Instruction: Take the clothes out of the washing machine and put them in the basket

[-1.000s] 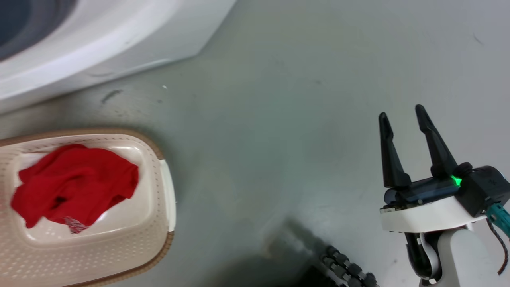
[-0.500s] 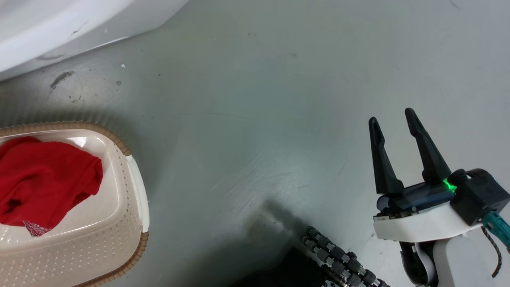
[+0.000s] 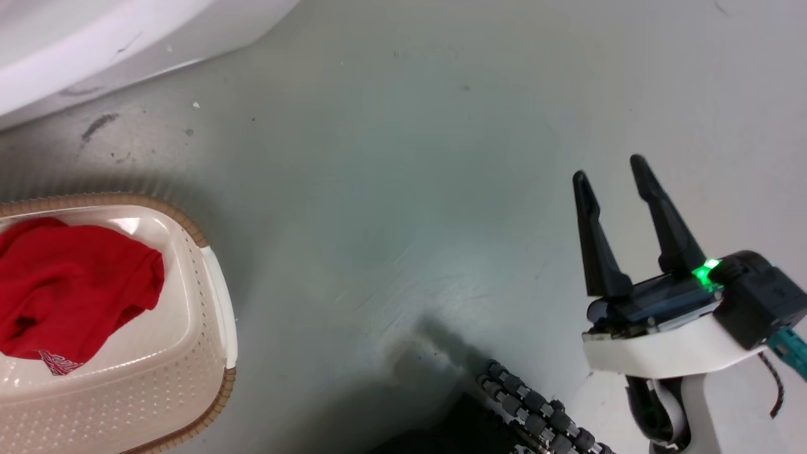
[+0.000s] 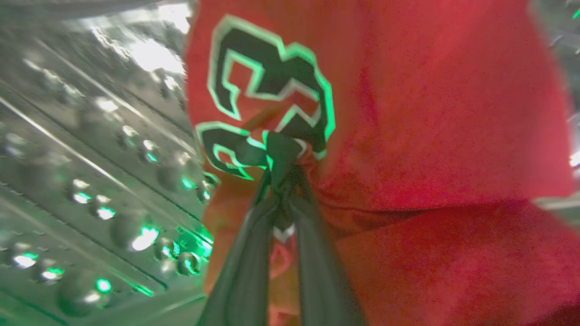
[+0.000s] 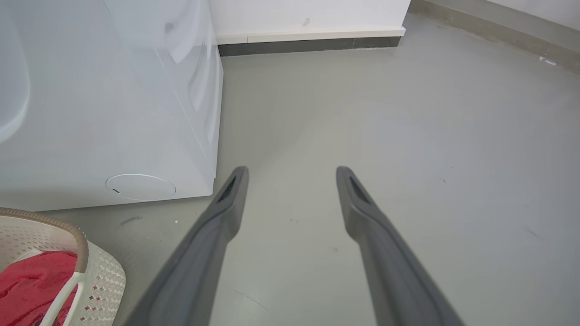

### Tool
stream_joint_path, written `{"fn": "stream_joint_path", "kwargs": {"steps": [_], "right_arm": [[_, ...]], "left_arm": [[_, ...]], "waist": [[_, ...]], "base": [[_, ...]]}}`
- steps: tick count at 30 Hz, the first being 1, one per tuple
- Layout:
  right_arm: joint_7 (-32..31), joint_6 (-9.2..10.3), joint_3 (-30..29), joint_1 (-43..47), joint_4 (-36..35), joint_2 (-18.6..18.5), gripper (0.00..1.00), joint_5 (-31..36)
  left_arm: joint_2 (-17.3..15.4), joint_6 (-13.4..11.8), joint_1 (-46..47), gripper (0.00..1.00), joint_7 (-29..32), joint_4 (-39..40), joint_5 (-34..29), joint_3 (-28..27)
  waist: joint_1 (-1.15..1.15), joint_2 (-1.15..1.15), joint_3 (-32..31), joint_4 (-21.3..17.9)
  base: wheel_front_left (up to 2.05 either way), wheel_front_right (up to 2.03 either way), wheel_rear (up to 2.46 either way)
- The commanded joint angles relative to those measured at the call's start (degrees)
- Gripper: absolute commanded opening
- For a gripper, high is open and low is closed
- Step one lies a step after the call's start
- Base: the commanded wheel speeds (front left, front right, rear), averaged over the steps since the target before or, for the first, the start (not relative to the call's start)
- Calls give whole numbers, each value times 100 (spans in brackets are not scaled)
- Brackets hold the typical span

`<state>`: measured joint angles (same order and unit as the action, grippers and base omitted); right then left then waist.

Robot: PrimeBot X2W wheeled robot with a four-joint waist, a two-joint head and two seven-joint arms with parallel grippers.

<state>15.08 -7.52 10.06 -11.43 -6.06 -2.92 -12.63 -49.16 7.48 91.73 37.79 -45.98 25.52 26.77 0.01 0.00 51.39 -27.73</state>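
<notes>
While the right gripper [image 3: 606, 169] hangs over bare grey floor [image 3: 403, 189] well off the washing machine [image 3: 94, 57], its two long fingers are spread wide with nothing between them. Across that floor, just in front of the machine's lower front edge, stands the basket [image 3: 217, 302], its brown rim close to the white casing but not touching it. A crumpled red cloth [image 3: 75, 284] lies on the basket's bottom. Inside the machine, beside the dimpled steel drum [image 4: 90, 158], the left gripper [image 4: 282, 154] is pressed together on a bunched fold of the red jersey [image 4: 430, 113], pinching it right at the black, pale-edged numeral. The rest of the jersey hangs in loose folds around the fingers. Beyond the machine's side, a white wall [image 5: 308, 13] with a dark skirting [image 5: 308, 45] meets the floor.
</notes>
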Motion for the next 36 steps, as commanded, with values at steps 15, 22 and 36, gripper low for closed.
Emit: {"fn": "stream_joint_path", "kwargs": {"steps": [15, 22, 36], "right_arm": [[13, 6, -871, -181, 270, 6, 100, 576], [13, 6, -1034, 55, 419, 5, 100, 891], [13, 6, -1055, 535, 628, 6, 100, 1271]], "left_arm": [[890, -12, -1521, 0, -2545, -397, 651, 543], [1305, -12, -2652, 0, -3540, -281, 857, 711], [1661, -722, -4710, 0, -4784, 1404, 1145, 628]], "waist": [[-1, 0, -1549, 1004], [-1, 0, -2353, 1517], [-1, 0, -3644, 2221]], "base": [[0, 0, 0], [0, 0, 0], [0, 0, 0]]}}
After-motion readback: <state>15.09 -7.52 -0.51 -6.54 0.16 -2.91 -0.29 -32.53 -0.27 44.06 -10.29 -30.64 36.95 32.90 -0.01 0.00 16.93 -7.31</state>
